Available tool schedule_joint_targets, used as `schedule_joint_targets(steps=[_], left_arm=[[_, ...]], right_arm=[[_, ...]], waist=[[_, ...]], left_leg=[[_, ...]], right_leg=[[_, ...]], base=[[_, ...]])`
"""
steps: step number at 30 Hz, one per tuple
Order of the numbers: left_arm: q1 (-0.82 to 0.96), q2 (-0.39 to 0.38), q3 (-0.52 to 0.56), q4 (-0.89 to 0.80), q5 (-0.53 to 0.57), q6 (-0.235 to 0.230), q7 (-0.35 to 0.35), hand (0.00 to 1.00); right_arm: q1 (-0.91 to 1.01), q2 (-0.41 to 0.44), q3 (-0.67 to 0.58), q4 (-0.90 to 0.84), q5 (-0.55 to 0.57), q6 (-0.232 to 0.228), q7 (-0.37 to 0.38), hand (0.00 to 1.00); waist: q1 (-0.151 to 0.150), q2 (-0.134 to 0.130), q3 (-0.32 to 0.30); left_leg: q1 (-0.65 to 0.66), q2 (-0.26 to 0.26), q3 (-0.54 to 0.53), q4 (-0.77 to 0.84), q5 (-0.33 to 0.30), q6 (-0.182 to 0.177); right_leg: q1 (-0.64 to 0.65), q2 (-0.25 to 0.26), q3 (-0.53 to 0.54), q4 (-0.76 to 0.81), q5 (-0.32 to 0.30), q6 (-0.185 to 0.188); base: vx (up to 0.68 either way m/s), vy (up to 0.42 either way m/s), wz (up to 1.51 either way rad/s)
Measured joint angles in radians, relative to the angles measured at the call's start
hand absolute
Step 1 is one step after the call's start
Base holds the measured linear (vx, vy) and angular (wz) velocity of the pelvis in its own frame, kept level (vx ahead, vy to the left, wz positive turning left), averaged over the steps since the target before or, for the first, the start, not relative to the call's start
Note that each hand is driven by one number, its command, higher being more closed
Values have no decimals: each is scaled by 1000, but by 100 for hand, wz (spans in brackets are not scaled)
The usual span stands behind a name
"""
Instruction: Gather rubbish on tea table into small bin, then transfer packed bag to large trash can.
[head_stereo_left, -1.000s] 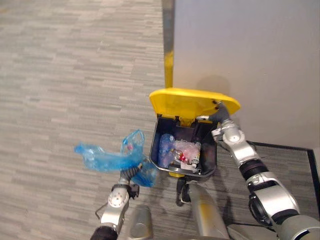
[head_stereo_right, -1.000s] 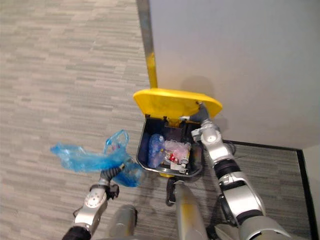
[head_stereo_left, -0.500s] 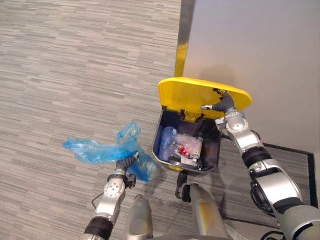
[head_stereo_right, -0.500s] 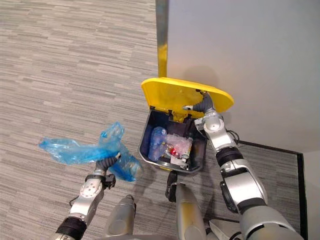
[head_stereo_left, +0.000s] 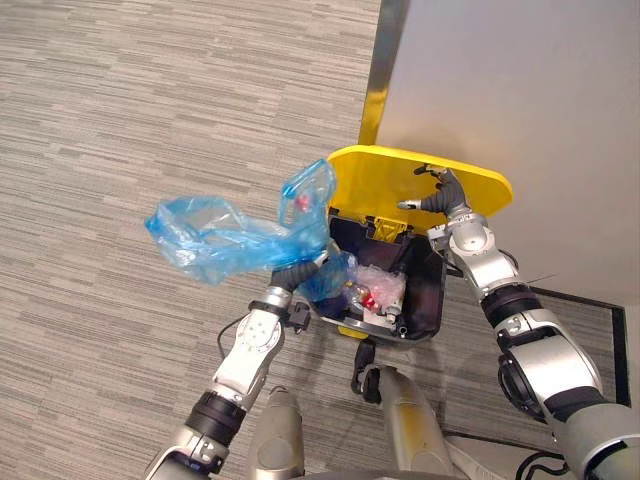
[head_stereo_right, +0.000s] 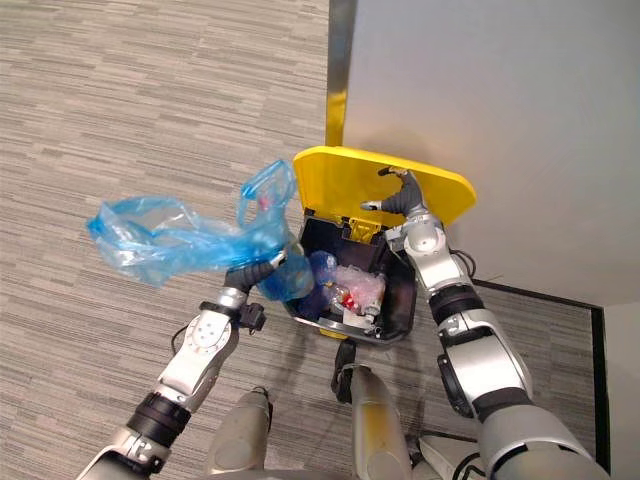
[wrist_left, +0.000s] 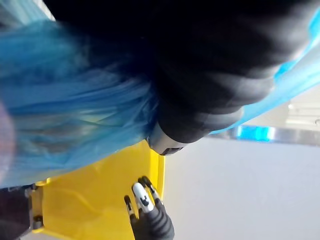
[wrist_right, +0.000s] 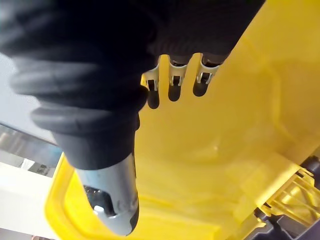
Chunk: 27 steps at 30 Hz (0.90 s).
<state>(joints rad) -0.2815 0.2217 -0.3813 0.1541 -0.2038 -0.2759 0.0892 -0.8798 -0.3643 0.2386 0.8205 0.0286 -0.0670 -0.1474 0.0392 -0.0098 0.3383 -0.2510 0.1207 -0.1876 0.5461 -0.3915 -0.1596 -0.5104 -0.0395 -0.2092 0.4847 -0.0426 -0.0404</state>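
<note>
Just behind the trash can (head_stereo_left: 375, 190), grey carpet (head_stereo_left: 120, 120) meets pale wall (head_stereo_left: 520, 80).

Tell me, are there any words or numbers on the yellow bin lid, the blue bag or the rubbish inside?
No text here can be read.
Yellow lid: plain, no words or numbers on the side that shows.
Blue plastic bag: no print visible.
Rubbish in the large trash can: one piece has a red patch, perhaps a label, too small to read.

The bag (head_stereo_left: 230, 235) at left rim of trash can (head_stereo_left: 432, 300), rubbish (head_stereo_left: 378, 290) inside, lid (head_stereo_left: 380, 185) behind, wall (head_stereo_left: 520, 90) beyond.
</note>
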Motion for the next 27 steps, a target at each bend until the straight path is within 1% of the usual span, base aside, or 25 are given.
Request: schedule_joint_targets(steps=[2, 4, 5, 6, 8, 9, 11, 12, 14, 16, 18, 19, 21, 25, 26, 27], left_arm=[[-53, -5, -19, 23, 1, 0, 1, 100], [-164, -15, -39, 117, 4, 1, 13, 100], [-192, -15, -44, 145, 9, 3, 22, 100], [-247, -19, -47, 195, 22, 8, 30, 100], [-305, -22, -47, 239, 28, 9, 48, 100], [-373, -23, -49, 319, 42, 12, 62, 100], [-409, -27, -50, 371, 49, 17, 68, 100], [-447, -32, -59, 426, 57, 28, 69, 100], [-482, -31, -92, 483, 60, 34, 68, 100], [-490, -36, -127, 537, 60, 38, 65, 100], [-499, -53, -140, 592, 69, 54, 62, 100], [-508, -65, -156, 614, 71, 64, 60, 100], [-516, -75, -166, 626, 85, 72, 44, 100], [-543, -104, -145, 676, 164, 76, 36, 100], [-543, -112, -108, 686, 193, 79, 29, 0], [-544, -116, -85, 691, 206, 82, 26, 0]], right_arm=[[-27, 2, 8, 0, -1, 0, 0, 0], [-69, 4, 14, -2, -2, 0, 0, 0], [-78, 4, 15, -4, -2, 0, 0, 0], [-100, 4, 16, -14, -2, 0, 0, 0], [-134, 3, 17, -21, -2, 0, 0, 0], [-166, 2, 20, -21, -2, 0, -1, 0], [-181, -2, 38, -23, -1, 0, -2, 0], [-198, -9, 54, -33, -1, 0, -1, 0], [-202, -20, 55, -71, -1, 0, -2, 0], [-231, -35, 96, -100, 0, 0, -4, 0], [-240, -42, 112, -138, 1, 0, -5, 0], [-252, -47, 125, -169, 2, 0, -5, 0], [-252, -47, 126, -221, 10, -1, -6, 0], [-253, -45, 155, -347, 23, -4, -14, 0], [-252, -37, 165, -374, 32, -4, -20, 0], [-252, -30, 165, -385, 36, -5, -24, 0]], waist=[[-10, 1, 22], [-25, -2, 51], [-26, -3, 52], [-28, -4, 67], [-43, -5, 99], [-57, -5, 120], [-70, -8, 126], [-78, -10, 135], [-78, -9, 140], [-82, -9, 142], [-83, -10, 150], [-86, -9, 168], [-86, -10, 171], [-83, -10, 174], [-84, -10, 174], [-84, -10, 174]], left_leg=[[-1, 1, 7, 12, -3, 5], [-11, 1, 16, 25, -5, 9], [-19, 0, 22, 30, -6, 10], [-32, 1, 33, 40, -8, 14], [-44, 2, 47, 61, -15, 23], [-73, 1, 51, 89, -22, 27], [-92, 0, 55, 103, -26, 29], [-112, 0, 56, 120, -31, 32], [-135, 1, 67, 132, -35, 33], [-168, 1, 82, 144, -38, 33], [-192, 4, 89, 162, -46, 31], [-202, 7, 94, 172, -49, 32], [-229, 11, 106, 188, -56, 34], [-303, 20, 113, 245, -79, 32], [-318, 21, 113, 256, -84, 33], [-324, 22, 113, 260, -85, 33]], right_leg=[[0, 1, 4, 5, 4, -6], [-8, 4, 14, 4, 15, -3], [-17, 5, 18, 4, 19, -4], [-31, 5, 28, 4, 27, 0], [-41, 9, 43, 4, 35, 7], [-57, 9, 46, 1, 46, 9], [-72, 11, 51, 1, 53, 8], [-86, 12, 53, 2, 58, 9], [-112, 19, 69, 3, 65, 13], [-150, 22, 82, 6, 73, 13], [-176, 25, 87, 19, 74, 11], [-183, 27, 89, 20, 76, 9], [-212, 30, 97, 31, 76, 8], [-283, 35, 100, 67, 75, 8], [-298, 35, 100, 74, 75, 8], [-303, 35, 100, 77, 75, 8]], base=[[-7, 5, -6], [-23, 11, -10], [-33, 18, -20], [-45, 26, -23], [-50, 38, -20], [-51, 49, -12], [-40, 44, -8], [-32, 41, -9], [-24, 31, -19], [0, 12, -23], [16, 8, -13], [-1, 10, -11], [-14, 11, -14], [-17, 21, -9], [-23, 26, -4], [0, 0, 0]])
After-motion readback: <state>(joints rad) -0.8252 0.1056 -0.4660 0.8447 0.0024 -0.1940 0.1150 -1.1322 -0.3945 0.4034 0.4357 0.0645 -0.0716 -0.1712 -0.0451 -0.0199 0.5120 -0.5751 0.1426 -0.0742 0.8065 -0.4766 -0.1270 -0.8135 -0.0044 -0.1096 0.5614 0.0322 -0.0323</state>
